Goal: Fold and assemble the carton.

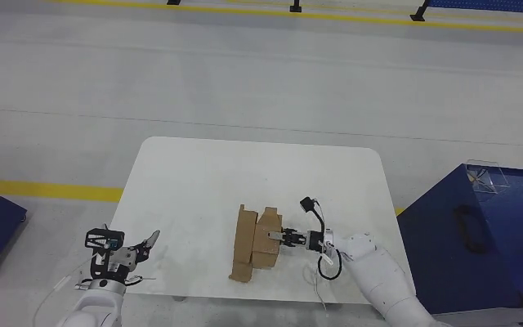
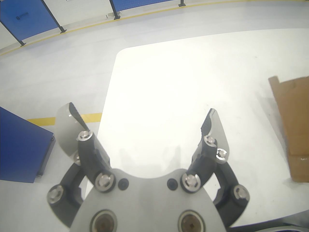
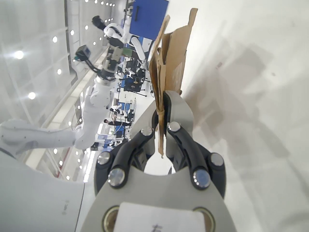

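The brown cardboard carton (image 1: 255, 242) stands partly folded near the table's front edge, about at the centre. My right gripper (image 1: 283, 238) is shut on one of its flaps from the right. In the right wrist view the gripper (image 3: 161, 108) pinches the cardboard edge, and the carton (image 3: 172, 56) rises beyond it with its panels upright. My left gripper (image 1: 149, 242) is at the table's front left corner, open and holding nothing. The left wrist view shows its fingers (image 2: 210, 124) spread wide over the bare table, with the carton (image 2: 293, 121) off to one side.
The white table (image 1: 245, 176) has free room across its back and left parts. A blue cabinet (image 1: 470, 241) stands close to the table's right side, with a clear holder on top. Another blue box (image 2: 20, 143) sits by the front left corner.
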Action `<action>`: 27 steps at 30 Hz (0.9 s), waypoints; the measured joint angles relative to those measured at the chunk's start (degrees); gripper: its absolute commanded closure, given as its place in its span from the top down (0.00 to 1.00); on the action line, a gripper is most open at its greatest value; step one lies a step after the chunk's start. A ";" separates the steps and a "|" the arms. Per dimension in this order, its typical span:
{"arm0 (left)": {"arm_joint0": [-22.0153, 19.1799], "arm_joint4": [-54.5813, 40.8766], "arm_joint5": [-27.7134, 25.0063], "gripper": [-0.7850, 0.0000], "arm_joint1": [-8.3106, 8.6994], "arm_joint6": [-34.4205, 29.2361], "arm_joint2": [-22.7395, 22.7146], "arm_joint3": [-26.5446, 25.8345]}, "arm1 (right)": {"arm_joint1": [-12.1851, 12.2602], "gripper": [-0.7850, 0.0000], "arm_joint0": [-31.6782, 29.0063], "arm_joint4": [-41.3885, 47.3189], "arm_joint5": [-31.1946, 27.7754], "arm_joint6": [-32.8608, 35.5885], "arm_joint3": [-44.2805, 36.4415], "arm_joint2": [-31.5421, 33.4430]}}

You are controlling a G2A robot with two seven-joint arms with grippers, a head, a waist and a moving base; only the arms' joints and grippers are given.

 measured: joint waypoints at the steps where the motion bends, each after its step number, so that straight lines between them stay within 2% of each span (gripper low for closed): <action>1: 0.00 0.00 0.00 1.00 0.00 0.00 0.00 0.00 | 0.84 0.00 -0.78 -0.79 -0.39 -0.20 -4.30 1.44; 5: 0.00 0.00 0.00 1.00 0.00 0.00 0.00 0.00 | 4.20 0.00 -6.80 0.00 2.83 2.48 -24.51 9.37; 9: 0.00 0.00 0.00 1.00 0.00 0.00 0.00 0.00 | 6.96 0.00 -15.23 2.32 11.65 6.65 -50.48 19.86; 12: 0.00 0.00 0.00 1.00 0.00 0.00 0.00 0.00 | 7.69 0.00 -18.40 0.87 16.45 6.00 -65.40 24.36; 15: 0.00 0.00 0.00 1.00 0.00 0.00 0.00 0.00 | 8.02 0.00 -19.04 -0.47 20.20 3.81 -75.74 27.05; 19: 0.00 0.00 0.00 1.00 0.00 0.00 0.00 0.00 | 8.31 0.00 -19.36 -0.50 22.66 1.68 -82.73 29.03; 27: 0.00 0.00 0.00 1.00 0.00 0.00 0.00 0.00 | 8.55 0.00 -19.92 0.60 23.94 0.69 -83.73 30.67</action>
